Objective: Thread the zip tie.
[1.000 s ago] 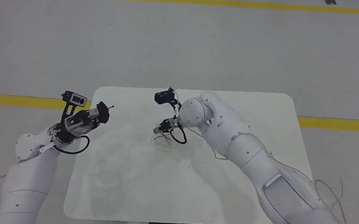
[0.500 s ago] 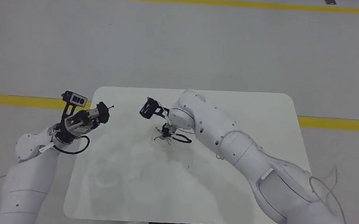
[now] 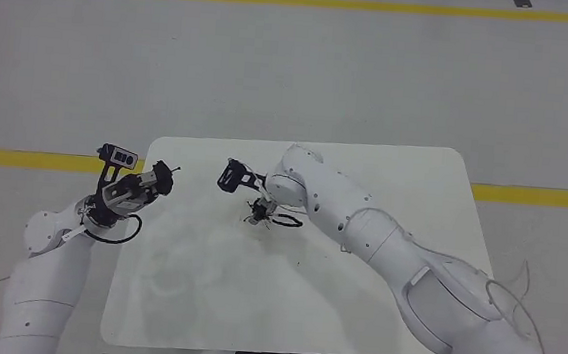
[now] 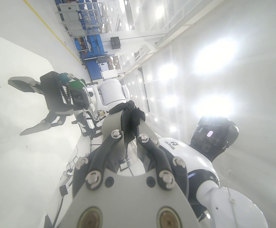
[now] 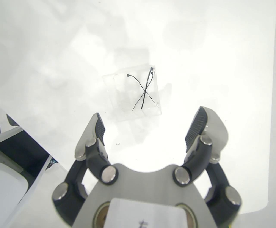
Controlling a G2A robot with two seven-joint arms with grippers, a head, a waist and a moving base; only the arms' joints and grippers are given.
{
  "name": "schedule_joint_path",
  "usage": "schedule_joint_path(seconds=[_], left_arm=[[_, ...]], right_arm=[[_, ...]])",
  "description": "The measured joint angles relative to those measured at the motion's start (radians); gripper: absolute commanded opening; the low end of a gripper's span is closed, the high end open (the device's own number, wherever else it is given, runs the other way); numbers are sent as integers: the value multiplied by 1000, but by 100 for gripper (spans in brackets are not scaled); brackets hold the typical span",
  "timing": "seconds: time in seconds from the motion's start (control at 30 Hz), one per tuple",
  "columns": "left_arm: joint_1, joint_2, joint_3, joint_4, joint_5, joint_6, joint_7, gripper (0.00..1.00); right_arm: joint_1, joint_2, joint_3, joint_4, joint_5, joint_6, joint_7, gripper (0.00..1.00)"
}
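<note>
Right wrist view: the right gripper (image 5: 149,113), spread wide, hangs above crossed zip ties (image 5: 145,92) in a clear box (image 5: 120,86) on the tabletop (image 5: 215,64); closing there risks lifting several together. Meanwhile the left gripper (image 4: 130,116) clamps a black piece (image 4: 131,112).

Black zip ties (image 5: 144,93), white table (image 3: 424,183).

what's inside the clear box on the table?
Three thin black zip ties, crossed, lying on the floor of the clear box. Its walls are see-through, so nothing inside looks hidden.

Right gripper (image 5: 149,114) (jaws apart) faces boxed zip ties (image 5: 144,91).
</note>
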Motion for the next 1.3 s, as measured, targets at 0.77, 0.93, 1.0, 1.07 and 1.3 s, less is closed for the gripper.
schedule_joint_path(seconds=[0.77,0.93,1.0,1.07,1.3], left_arm=[[0,0,0,0,0,0,0,0],[0,0,0,0,0,0,0,0],[0,0,0,0,0,0,0,0],[0,0,0,0,0,0,0,0],[0,0,0,0,0,0,0,0]], right_arm=[[46,-112,-168,236,51,1,-117,26],[44,-129,-182,275,64,1,-126,25],[45,-136,-186,294,67,1,-135,24],[44,-144,-191,311,68,1,-143,19],[41,-174,-208,368,53,1,-167,12]])
